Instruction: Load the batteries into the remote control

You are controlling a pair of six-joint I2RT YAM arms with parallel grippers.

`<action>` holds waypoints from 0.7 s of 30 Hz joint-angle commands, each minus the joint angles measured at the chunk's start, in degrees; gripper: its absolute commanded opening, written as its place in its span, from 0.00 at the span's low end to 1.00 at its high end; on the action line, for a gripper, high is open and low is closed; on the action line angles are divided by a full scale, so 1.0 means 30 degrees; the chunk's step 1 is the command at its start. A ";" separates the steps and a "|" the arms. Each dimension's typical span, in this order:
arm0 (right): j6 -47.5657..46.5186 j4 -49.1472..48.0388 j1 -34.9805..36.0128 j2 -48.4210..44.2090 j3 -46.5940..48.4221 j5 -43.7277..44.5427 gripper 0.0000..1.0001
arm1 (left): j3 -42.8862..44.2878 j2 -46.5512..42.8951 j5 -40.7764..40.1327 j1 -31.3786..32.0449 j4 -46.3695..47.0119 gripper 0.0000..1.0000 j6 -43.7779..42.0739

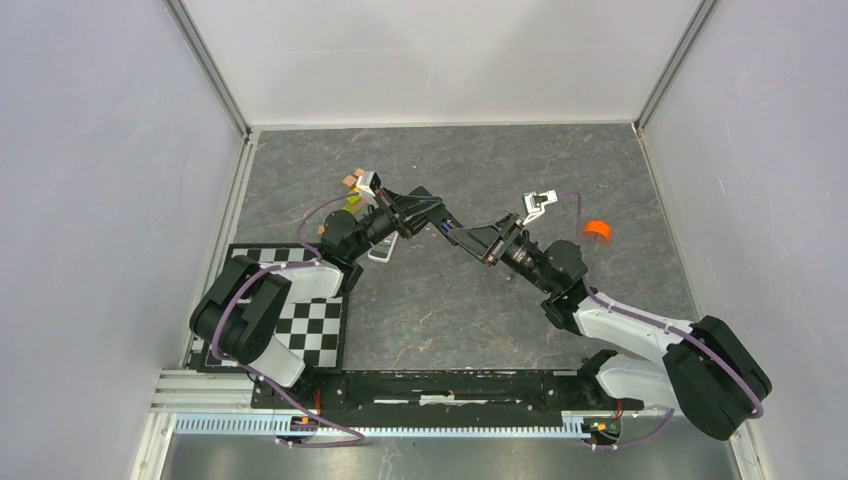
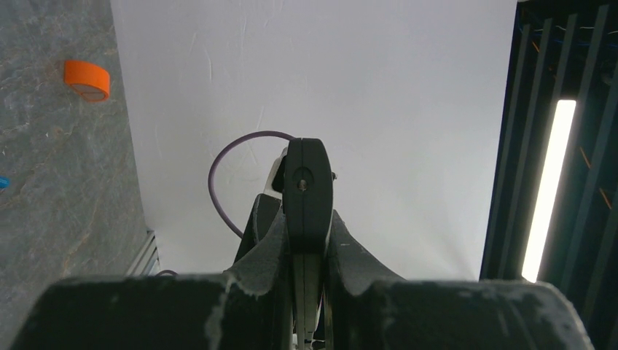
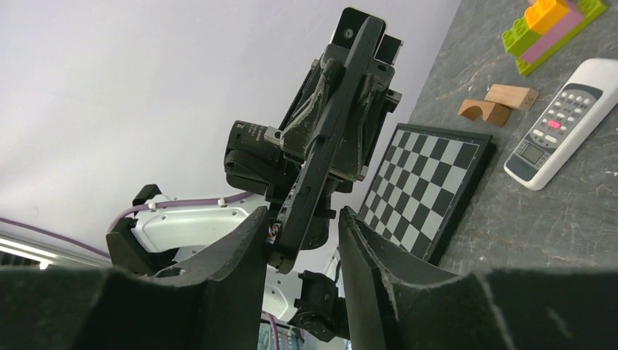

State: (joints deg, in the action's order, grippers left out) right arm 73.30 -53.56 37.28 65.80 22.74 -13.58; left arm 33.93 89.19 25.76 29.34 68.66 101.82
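The white remote control (image 3: 561, 120) lies face up on the grey table, beside the chessboard; it also shows under the arms (image 1: 383, 250). My left gripper (image 2: 308, 219) is shut on a slim black bar (image 2: 307, 182) and holds it in the air (image 1: 420, 207). My right gripper (image 3: 304, 215) stands open, its fingers either side of the bar's lower end (image 3: 310, 219); the bar sits close to the left finger, with a gap to the right one. A bright blue sliver, likely one of the batteries (image 2: 3, 182), lies on the table at the left wrist view's edge.
A chessboard (image 1: 310, 320) lies at the near left. Lego bricks (image 3: 550, 29) and wooden blocks (image 3: 499, 102) sit beyond the white remote. An orange tape roll (image 1: 597, 231) lies to the right of the right arm. White walls enclose the table.
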 commanded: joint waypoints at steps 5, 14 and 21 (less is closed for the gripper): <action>0.0712 -0.1124 -0.0117 0.1097 0.0554 -0.0940 0.44 | -0.0166 -0.1008 0.0642 0.0125 0.0879 0.02 -0.1408; -0.1189 -0.3236 -0.0247 0.0711 0.0153 -0.2203 0.90 | 0.0018 -0.1446 0.0508 0.0107 -0.0666 0.02 -0.2633; -0.0175 -0.5351 -0.0354 0.0668 -0.0800 -0.1990 0.80 | -0.0002 -0.1347 0.0456 0.0096 -0.0624 0.02 -0.2593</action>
State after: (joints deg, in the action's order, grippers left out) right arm 72.25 -62.19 36.60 68.51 21.96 -19.00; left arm 33.34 86.28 26.65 29.39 65.65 96.84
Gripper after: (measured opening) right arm 0.849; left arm 0.186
